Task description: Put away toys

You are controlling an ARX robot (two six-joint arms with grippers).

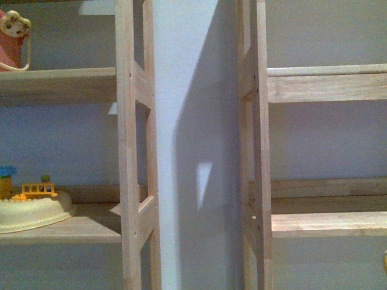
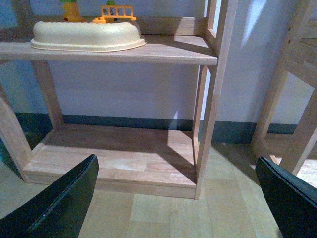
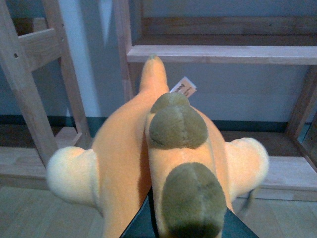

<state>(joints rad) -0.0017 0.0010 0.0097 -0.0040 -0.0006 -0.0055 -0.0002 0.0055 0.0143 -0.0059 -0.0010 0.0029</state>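
The right gripper [image 3: 148,224] grips the orange plush animal [image 3: 130,153] in front of the wooden shelf [image 3: 223,53]; its white tag's [image 3: 183,88] print is unreadable. The left gripper [image 2: 176,201] gapes wide, holding nothing.

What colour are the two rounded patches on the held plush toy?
Olive green patches on the orange plush toy; right wrist view.

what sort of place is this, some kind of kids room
Likely a child's playroom or toy storage corner: open wooden shelving against a wall, a doll on an upper shelf, a cream playset with an orange fence lower down, and an orange plush animal.
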